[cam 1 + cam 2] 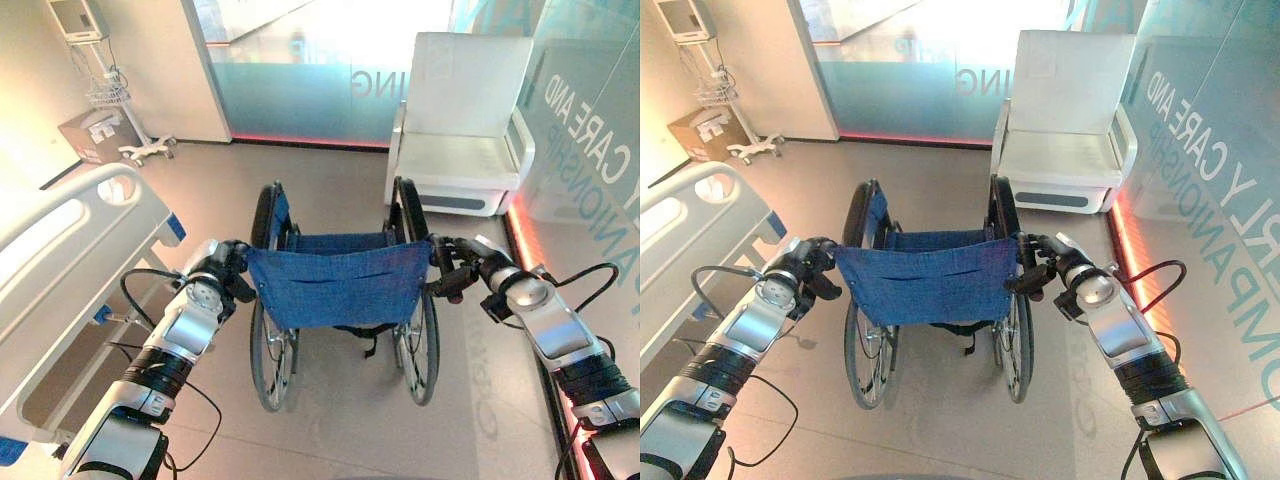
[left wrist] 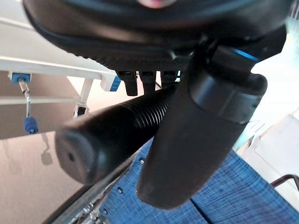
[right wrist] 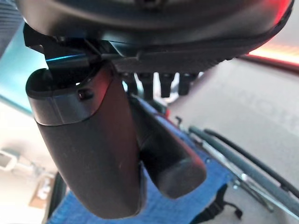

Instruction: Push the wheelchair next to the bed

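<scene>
We had the wheelchair (image 1: 338,300) on the floor directly ahead of us, its blue fabric backrest (image 1: 335,285) facing us and the bed (image 1: 70,250) off to our left, close beside us. Our left robot hand (image 1: 225,268) had its fingers still open round the left push handle (image 2: 112,135), the ribbed black grip showing past the thumb in the left wrist view. Our right robot hand (image 1: 462,268) was open the same way round the right push handle (image 3: 170,161).

We judged the chair fairly heavy but free-rolling on its large wheels (image 1: 272,350), the frame stiff and the cloth back too soft to push against, so the two handles were the right hold. The grips looked rubbery and unlikely to slip.

A white armchair (image 1: 460,130) stood ahead to the right, past the wheelchair, and an equipment stand (image 1: 110,90) stood at the far left by the wall. We judged that a straight push would run toward the armchair, so we would need to steer left toward the bed.
</scene>
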